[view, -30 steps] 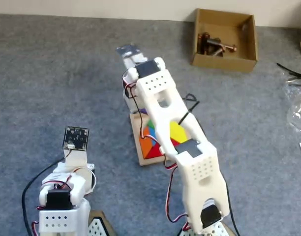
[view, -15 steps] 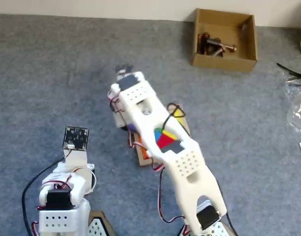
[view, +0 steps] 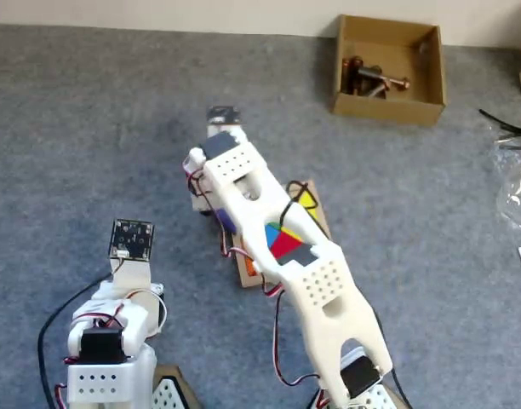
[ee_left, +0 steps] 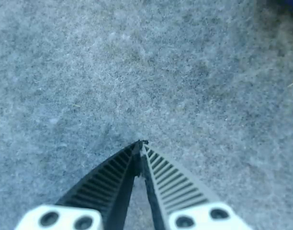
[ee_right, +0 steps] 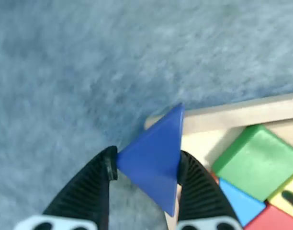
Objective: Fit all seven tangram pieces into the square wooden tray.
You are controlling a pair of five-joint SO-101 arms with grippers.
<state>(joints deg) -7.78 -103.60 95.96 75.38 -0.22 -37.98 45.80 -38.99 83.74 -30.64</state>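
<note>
My right gripper (ee_right: pixel 147 162) is shut on a blue triangle (ee_right: pixel 158 143), holding it just above the corner of the square wooden tray (ee_right: pixel 232 114). Inside the tray lie a green piece (ee_right: pixel 252 153), a smaller blue piece (ee_right: pixel 240 201), a red one (ee_right: pixel 276 221) and a yellow one (ee_right: pixel 291 190). From above, the right arm (view: pixel 243 175) stretches across the tray (view: pixel 246 277), leaving yellow (view: pixel 307 198), blue (view: pixel 273 232) and red (view: pixel 286 245) pieces showing. My left gripper (ee_left: pixel 141 143) is shut on nothing over bare carpet, with its arm (view: pixel 116 324) at the near left.
A cardboard box (view: pixel 388 94) with copper-coloured parts stands at the far right. A clear plastic bag (view: pixel 516 196) and dark cables (view: pixel 503 128) lie at the right edge. Grey carpet (view: pixel 90 128) stretches open to the left and back.
The right arm has swung left and drawn back toward the tray's left side, uncovering the pieces on its right half. The left arm has stayed where it was.
</note>
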